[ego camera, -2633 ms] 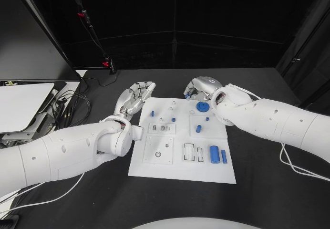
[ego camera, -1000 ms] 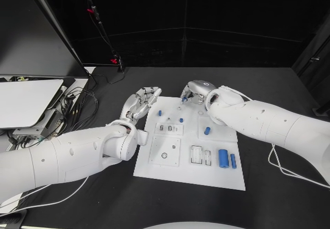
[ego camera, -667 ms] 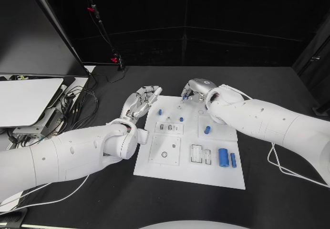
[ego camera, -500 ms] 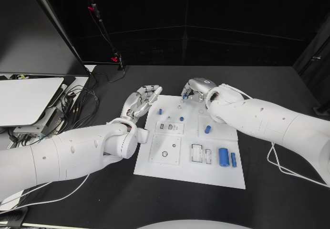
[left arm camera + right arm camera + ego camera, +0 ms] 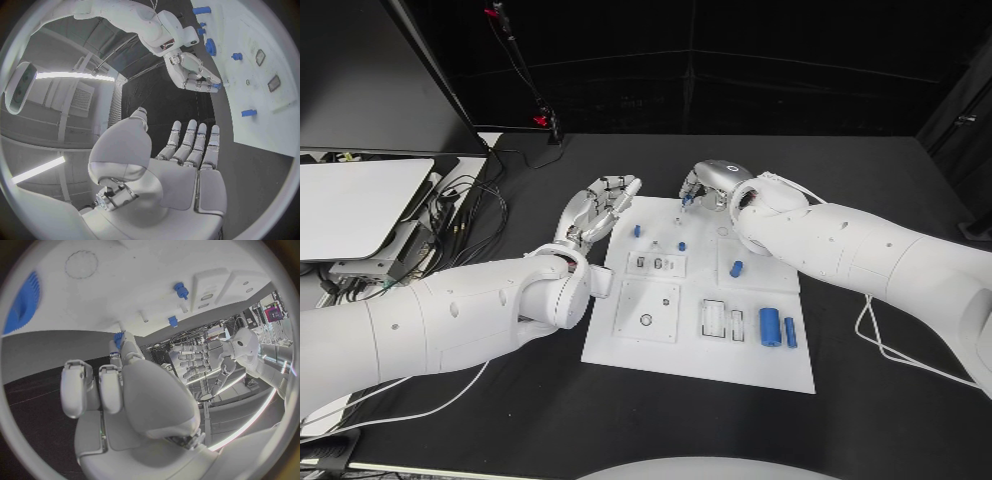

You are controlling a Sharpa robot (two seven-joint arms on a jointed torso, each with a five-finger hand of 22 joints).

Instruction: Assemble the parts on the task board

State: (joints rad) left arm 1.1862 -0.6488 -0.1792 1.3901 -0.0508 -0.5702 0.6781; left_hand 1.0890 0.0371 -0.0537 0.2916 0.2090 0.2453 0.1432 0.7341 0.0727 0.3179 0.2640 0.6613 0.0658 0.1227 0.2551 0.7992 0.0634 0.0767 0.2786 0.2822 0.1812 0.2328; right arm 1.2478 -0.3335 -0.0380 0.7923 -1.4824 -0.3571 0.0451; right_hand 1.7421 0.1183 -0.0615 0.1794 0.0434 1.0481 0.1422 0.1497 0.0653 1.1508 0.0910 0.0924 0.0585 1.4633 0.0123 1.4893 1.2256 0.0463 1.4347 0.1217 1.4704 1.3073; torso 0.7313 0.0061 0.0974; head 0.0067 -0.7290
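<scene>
No legible text on task board [image 5: 704, 350]; right hand [image 5: 705, 187] pinches blue part [image 5: 689, 200].

The white board [image 5: 697, 340] lies flat before me; small blue pegs [image 5: 636, 231] stand at its far end, two blue cylinders [image 5: 769, 327] lie near right.

The head view looks steeply down from above the bench [image 5: 877, 400], with the task board [image 5: 697, 340] at the frame's centre and both arms reaching in from the sides. The left wrist view sits close behind the left hand [image 5: 181, 165], facing along the board's far edge. The right wrist view sits close behind the right hand [image 5: 119, 390]. All three share the task board; each wrist view also catches the opposite hand.
</scene>
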